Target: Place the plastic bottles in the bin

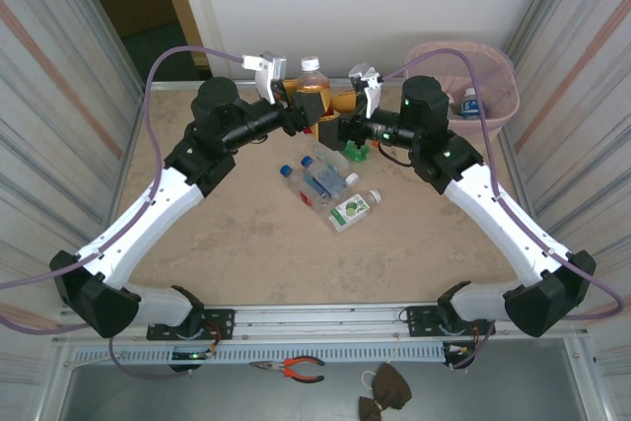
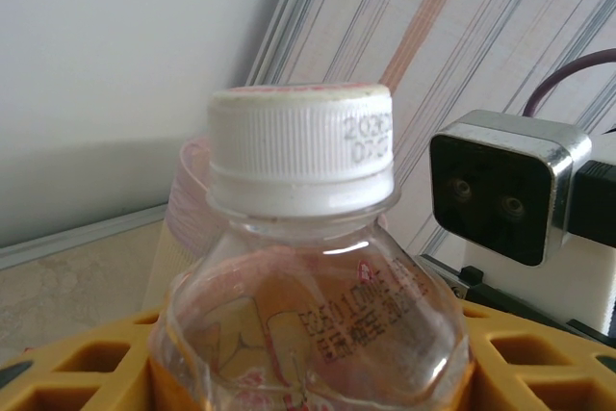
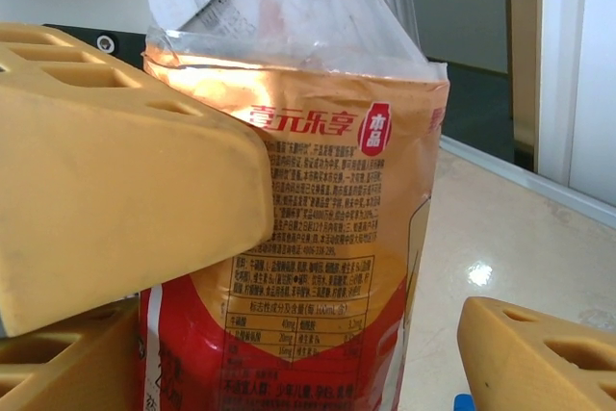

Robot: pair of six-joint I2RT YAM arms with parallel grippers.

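1. left gripper (image 2: 308,368): pinching an orange-labelled bottle (image 1: 314,76) below its shoulder; the bottle is upright, white cap on, at the far middle of the table (image 1: 237,234).
2. right gripper (image 3: 298,358): jaws spread either side of the same bottle; one finger (image 3: 539,353) stands clear of the label.
3. bin (image 1: 498,96): far right corner, with a blue-capped bottle (image 1: 470,103) inside.
4. other bottles (image 1: 325,182): lying clustered mid-table, well apart from the bin.

White-capped bottle (image 2: 310,286) between yellow gripper fingers (image 2: 558,377)
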